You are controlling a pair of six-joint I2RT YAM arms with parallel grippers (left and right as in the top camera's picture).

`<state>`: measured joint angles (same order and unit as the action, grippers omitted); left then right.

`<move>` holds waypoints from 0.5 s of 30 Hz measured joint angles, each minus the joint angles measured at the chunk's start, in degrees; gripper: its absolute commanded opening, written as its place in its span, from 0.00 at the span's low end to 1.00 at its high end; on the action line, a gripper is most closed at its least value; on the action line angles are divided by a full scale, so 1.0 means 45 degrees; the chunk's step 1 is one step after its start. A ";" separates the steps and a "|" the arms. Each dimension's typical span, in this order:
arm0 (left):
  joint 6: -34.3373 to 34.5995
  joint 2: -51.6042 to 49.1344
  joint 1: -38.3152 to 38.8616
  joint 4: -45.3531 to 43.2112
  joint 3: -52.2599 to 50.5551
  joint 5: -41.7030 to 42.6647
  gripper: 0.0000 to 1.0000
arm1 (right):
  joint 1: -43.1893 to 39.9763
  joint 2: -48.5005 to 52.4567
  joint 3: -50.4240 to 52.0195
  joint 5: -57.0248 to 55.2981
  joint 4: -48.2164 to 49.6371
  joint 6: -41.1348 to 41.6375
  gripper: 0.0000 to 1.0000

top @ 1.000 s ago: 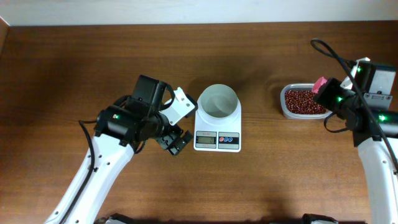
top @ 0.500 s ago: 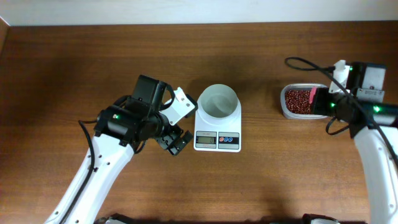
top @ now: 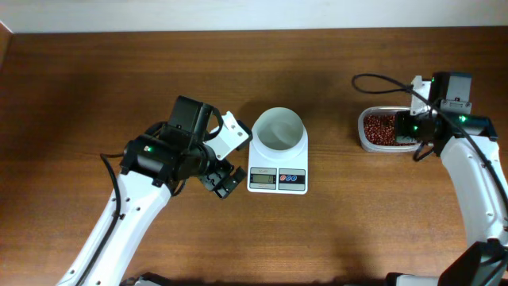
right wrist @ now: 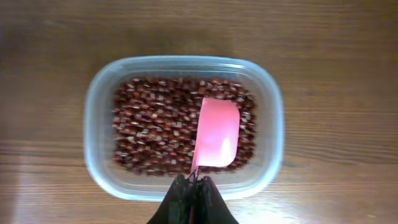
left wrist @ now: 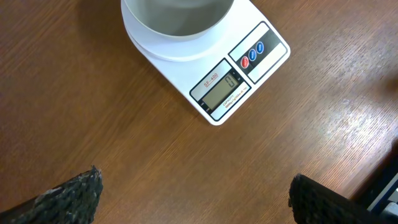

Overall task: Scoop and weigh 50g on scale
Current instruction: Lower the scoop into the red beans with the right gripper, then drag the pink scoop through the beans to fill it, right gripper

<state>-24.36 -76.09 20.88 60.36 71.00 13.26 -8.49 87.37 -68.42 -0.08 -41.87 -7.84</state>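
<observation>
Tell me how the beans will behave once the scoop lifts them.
The beans are small loose ovals heaped in the tub, so they will likely roll and spill off a tilted scoop. They look hard and dry; crushing seems unlikely. The right gripper pinches only the scoop's thin handle, so a full load may twist it.

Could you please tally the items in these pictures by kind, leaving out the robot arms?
White digital kitchen scale: 1
Containers (white round cup, clear plastic tub of red-brown beans): 2
Pink plastic scoop: 1
Total: 4
</observation>
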 measured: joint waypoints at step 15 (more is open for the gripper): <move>0.0000 0.0005 0.0000 0.0000 0.0000 0.0000 0.99 | 0.0000 0.1467 0.0000 0.0141 -0.0204 -0.0597 0.04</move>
<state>-24.36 -76.07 20.88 60.36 71.00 13.26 -8.49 93.97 -68.42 0.56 -42.78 -10.52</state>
